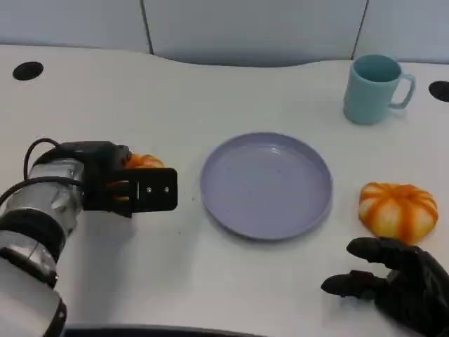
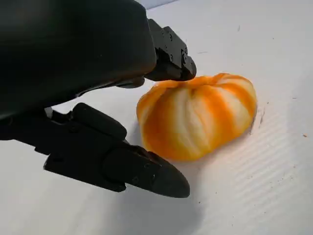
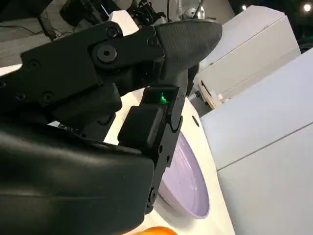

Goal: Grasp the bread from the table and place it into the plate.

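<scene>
Bread is on the table [image 1: 231, 281] twice over, two orange-and-white striped buns. Going big to small: white table, then the lilac plate [image 1: 266, 184] dead centre with nothing in it, then the teal mug [image 1: 374, 88] out at 1 o'clock from the plate, handle pointing right.

One bun [image 1: 398, 208] sits at 3 o'clock from the plate, a little apart from the rim. The right hand [image 1: 396, 279] is at roughly 6 o'clock from that bun, close but not touching, fingers loosely spread and holding nothing.

The other bun, the left bun [image 1: 144, 161], is at 9 o'clock from the plate, and from the head cam you barely catch an orange sliver peeking out behind the left hand [image 1: 133, 186]. The left wrist cam is where you actually see it: whole bun on the table, one finger [image 2: 171, 58] up against its top edge and a second finger [image 2: 142, 171] lower down beside it, just short of the bun. So the fingers straddle it with the bun still on the table; it's not squeezing yet.

The right wrist cam gives the plate edge-on past the right hand's fingers, a scrap of orange at the frame edge, a small green light on the hand, plus white cabinets and cables beyond the table that the head cam doesn't catch.

No readable labels or writing anywhere.
</scene>
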Action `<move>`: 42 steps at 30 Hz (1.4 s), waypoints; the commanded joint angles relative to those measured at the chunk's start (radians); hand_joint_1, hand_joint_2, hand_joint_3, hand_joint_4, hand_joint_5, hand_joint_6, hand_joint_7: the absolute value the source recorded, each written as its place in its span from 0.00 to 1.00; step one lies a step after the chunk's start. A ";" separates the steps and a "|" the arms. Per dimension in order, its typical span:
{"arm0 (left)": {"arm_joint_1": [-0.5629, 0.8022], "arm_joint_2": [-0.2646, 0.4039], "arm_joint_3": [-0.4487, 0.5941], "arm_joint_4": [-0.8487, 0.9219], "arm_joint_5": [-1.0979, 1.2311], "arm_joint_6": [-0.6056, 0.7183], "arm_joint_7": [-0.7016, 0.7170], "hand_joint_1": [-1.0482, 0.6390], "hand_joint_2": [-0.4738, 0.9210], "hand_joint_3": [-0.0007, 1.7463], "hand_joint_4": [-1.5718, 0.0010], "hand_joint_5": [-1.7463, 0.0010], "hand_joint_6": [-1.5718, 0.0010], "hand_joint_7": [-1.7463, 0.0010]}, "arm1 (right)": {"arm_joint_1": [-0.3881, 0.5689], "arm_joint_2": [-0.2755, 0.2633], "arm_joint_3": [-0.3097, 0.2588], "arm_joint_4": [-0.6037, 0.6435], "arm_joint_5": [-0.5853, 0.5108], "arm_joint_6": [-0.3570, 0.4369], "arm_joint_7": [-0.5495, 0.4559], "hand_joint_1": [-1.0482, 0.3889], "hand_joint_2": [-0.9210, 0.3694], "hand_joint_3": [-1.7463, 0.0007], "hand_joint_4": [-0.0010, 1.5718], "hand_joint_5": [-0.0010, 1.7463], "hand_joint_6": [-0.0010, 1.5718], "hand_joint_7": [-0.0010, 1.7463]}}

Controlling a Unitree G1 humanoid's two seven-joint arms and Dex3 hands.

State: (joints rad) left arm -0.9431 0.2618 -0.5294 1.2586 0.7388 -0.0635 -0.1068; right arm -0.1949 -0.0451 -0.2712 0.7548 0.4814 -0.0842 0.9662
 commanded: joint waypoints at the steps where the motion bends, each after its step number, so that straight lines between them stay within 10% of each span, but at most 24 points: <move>1: -0.022 -0.020 -0.016 0.028 0.000 0.008 0.011 0.18 0.98 0.00 0.90 0.93 0.85 1.00 | 0.029 -0.003 0.005 -0.035 0.000 0.017 -0.017 0.25 0.00 0.89 0.79 0.10 0.77 0.00; 21: -0.002 -0.058 -0.148 0.063 0.100 0.007 0.167 0.21 0.96 0.00 0.82 0.94 0.81 0.99 | 0.058 0.000 0.008 -0.086 0.012 0.050 -0.030 0.25 0.00 0.90 0.79 0.10 0.78 0.00; 24: 0.017 -0.052 -0.204 0.071 0.155 0.007 0.252 0.27 0.94 0.00 0.68 0.75 0.60 0.93 | 0.072 0.001 0.010 -0.112 0.011 0.056 -0.039 0.24 0.00 0.90 0.79 0.11 0.78 0.00; 33: 0.046 -0.038 -0.228 0.086 0.176 0.005 0.417 0.44 0.94 0.00 0.59 0.05 0.42 0.88 | 0.083 0.001 0.010 -0.127 0.013 0.053 -0.041 0.24 0.00 0.90 0.79 0.11 0.78 0.00; 42: 0.044 -0.013 -0.205 0.085 0.138 -0.055 0.434 0.48 0.94 0.01 0.52 0.00 0.33 0.87 | 0.081 0.001 0.009 -0.126 0.019 0.065 -0.042 0.24 0.00 0.90 0.79 0.11 0.78 0.00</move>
State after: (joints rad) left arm -0.9165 0.2201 -0.7608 1.3363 0.9005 -0.1050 0.3226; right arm -0.1215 -0.0386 -0.2581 0.6372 0.4903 -0.0244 0.9303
